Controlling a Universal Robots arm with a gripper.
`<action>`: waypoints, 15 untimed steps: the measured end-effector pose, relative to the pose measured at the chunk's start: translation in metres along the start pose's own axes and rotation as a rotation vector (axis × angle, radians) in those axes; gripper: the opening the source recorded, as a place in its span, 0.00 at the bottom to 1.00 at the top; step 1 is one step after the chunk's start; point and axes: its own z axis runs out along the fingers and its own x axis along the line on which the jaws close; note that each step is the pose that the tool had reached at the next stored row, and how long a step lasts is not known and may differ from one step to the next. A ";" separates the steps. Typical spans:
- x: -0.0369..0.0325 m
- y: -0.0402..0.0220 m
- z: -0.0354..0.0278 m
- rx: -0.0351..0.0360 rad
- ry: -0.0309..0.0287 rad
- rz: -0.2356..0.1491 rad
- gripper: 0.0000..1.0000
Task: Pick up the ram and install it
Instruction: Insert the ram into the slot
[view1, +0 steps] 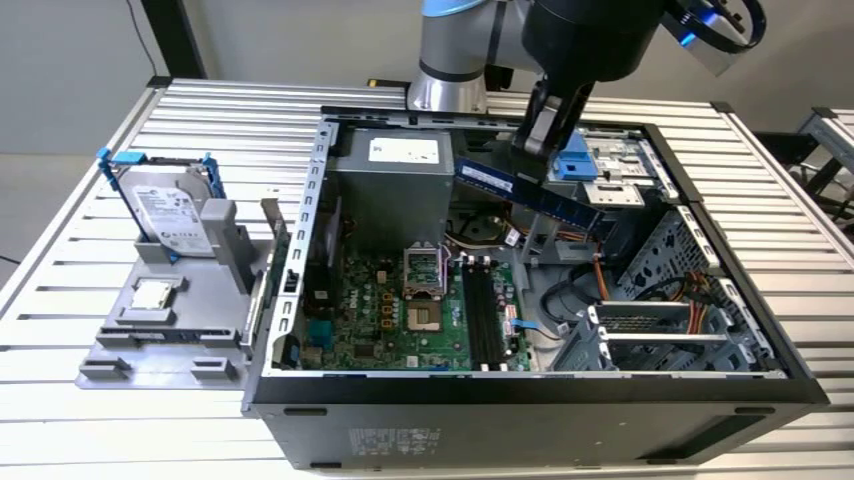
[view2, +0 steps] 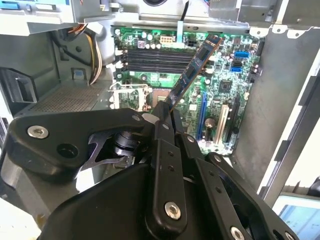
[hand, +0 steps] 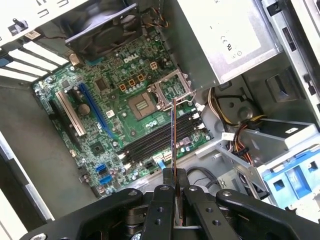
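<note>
Entry: your gripper (view1: 533, 150) hangs over the open computer case (view1: 534, 395), above its far half and toward the exterior view's right. The fingers are clamped on the ram (view1: 529, 193). The stick is in the air, tilted, with its lower end toward the exterior view's right, and it is clear of the board below. In the second wrist view you can see the black fingers (view2: 163, 131) pinching the middle of the ram (view2: 192, 75), which runs out past them at a slant over the green motherboard (view2: 225, 95). In the first wrist view the ram (hand: 173, 132) shows edge-on as a thin line rising from the gripper (hand: 175, 182), crossing the row of dark memory slots (hand: 150, 142) near the processor socket (hand: 142, 105). It is not seated in a slot. You will find the silver power supply (view1: 387, 185) against the case's far wall. The case sits on the slatted worktop (view1: 80, 200), toward the near edge. Beside the case, at the worktop's edge on the exterior view's left, a grey fixture (view1: 134, 360) carries the hard drive (view1: 171, 215) standing upright. The small square processor chip (view1: 154, 293) lies flat just in front of it. Both are well apart from the gripper.
</note>
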 end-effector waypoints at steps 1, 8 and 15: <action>0.0000 0.0000 0.0000 -0.0001 -0.0003 0.002 0.00; 0.0002 0.0002 -0.0001 -0.0003 -0.0022 0.017 0.00; 0.0004 0.0005 0.0000 -0.0004 -0.0035 0.032 0.00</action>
